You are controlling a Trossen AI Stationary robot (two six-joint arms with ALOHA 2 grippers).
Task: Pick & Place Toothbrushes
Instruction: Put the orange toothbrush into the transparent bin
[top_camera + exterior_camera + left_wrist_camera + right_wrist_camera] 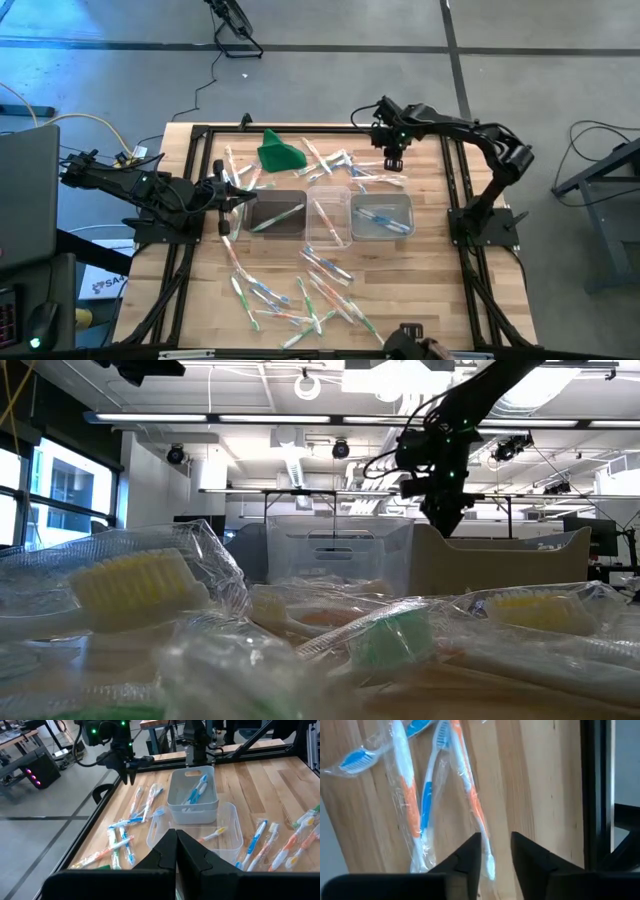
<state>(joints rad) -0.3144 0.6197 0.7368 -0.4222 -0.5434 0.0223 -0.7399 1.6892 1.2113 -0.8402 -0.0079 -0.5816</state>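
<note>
Spanning the wooden surface, three tubs are lined at its centre, with the toothbrushes scattered mostly toward 6 and 12 o'clock and a few lying inside the tubs. From 3 o'clock the right arm is arched over, its right tool pointed down above wrapped brushes near 1 o'clock, fingers narrowly parted and empty. From 9 o'clock the left arm is held up, its left tool closed, empty, beside the leftmost tub.
</note>
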